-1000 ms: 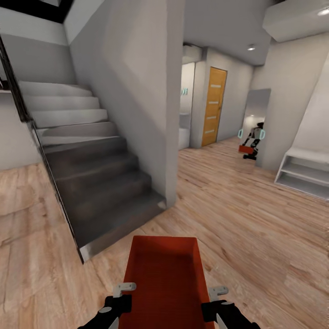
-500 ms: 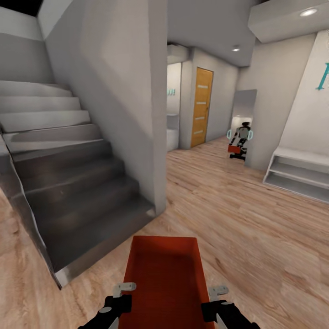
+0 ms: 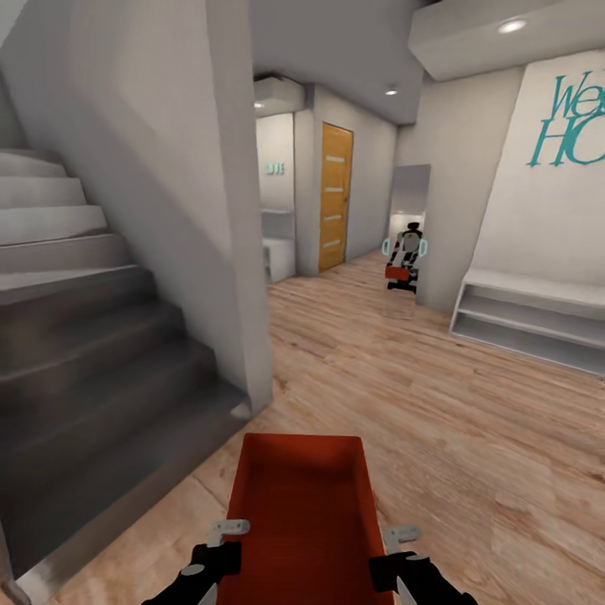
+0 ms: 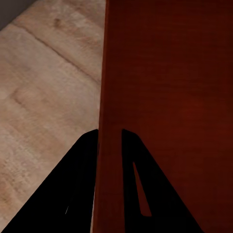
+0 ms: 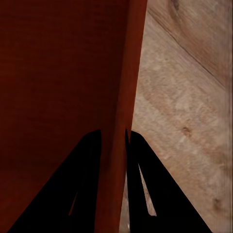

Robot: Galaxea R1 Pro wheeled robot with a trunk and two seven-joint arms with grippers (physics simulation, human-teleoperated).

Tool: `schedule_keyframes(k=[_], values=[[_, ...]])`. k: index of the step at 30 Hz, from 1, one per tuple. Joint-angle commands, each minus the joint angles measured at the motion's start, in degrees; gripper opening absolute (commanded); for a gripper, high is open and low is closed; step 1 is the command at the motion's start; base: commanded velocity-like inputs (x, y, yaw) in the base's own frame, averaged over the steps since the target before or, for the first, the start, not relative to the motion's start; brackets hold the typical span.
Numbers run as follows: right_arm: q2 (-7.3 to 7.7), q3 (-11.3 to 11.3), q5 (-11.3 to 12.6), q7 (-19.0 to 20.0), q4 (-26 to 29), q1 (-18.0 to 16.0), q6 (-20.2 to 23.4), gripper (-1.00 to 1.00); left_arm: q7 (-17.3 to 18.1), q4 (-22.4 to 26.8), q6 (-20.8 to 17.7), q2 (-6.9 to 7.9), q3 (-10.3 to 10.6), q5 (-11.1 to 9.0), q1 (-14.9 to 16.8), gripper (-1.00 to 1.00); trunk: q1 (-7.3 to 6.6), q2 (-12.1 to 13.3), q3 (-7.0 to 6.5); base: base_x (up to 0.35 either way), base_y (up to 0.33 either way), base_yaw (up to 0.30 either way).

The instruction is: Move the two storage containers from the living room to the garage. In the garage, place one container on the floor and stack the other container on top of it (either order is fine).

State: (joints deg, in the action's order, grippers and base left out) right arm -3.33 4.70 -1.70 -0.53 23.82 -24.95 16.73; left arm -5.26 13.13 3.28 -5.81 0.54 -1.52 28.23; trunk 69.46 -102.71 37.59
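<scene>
One red-orange storage container [image 3: 301, 512] hangs low in front of me over light wood planks, long side pointing ahead. My left gripper [image 3: 220, 546] is shut on its left wall, and my right gripper [image 3: 395, 550] is shut on its right wall. In the left wrist view the gripper [image 4: 109, 133] has one finger on each side of the container wall [image 4: 170, 97]. The right gripper [image 5: 114, 132] pinches the opposite wall [image 5: 63, 73] the same way. The second container is out of view. An orange door with frosted strips [image 3: 334, 197] stands far ahead; the garage and its concrete floor are out of view.
A grey staircase [image 3: 84, 336] and its white side wall [image 3: 227, 252] stand close on the left. A tall mirror [image 3: 407, 235] far ahead reflects me with the bin. A low white shelf [image 3: 529, 323] lines the right wall. Open wood floor [image 3: 403, 386] runs toward the door.
The whole view has swung to the right: stairs, door and mirror have slid left in the picture and teal wall lettering has come into sight. Both grippers hold the container as before.
</scene>
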Motion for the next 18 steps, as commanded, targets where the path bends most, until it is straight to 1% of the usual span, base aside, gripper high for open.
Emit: schedule_keyframes(k=[1, 13, 18], values=[[0.43, 1.37, 1.08, 4.31, 0.0, -0.01, 0.32, -1.0, 1.3, 0.05, 0.15, 1.06, 1.45, -0.22, 0.07, -1.0, 0.03, -0.02, 0.05, 0.333, -0.124, -0.282], [0.41, 1.37, 1.08, 4.31, 0.0, -0.01, 0.32, -1.0, 1.3, 0.03, 0.15, 1.06, 1.42, -0.15, 0.07, -1.0, 0.03, -0.02, 0.05, 0.327, -0.13, -0.284], [0.39, 1.37, 1.08, 4.31, 0.0, -0.01, 0.32, -1.0, 1.3, 0.05, 0.15, 1.06, 1.43, -0.15, 0.07, -1.0, 0.03, -0.02, 0.05, 0.321, -0.14, -0.251]])
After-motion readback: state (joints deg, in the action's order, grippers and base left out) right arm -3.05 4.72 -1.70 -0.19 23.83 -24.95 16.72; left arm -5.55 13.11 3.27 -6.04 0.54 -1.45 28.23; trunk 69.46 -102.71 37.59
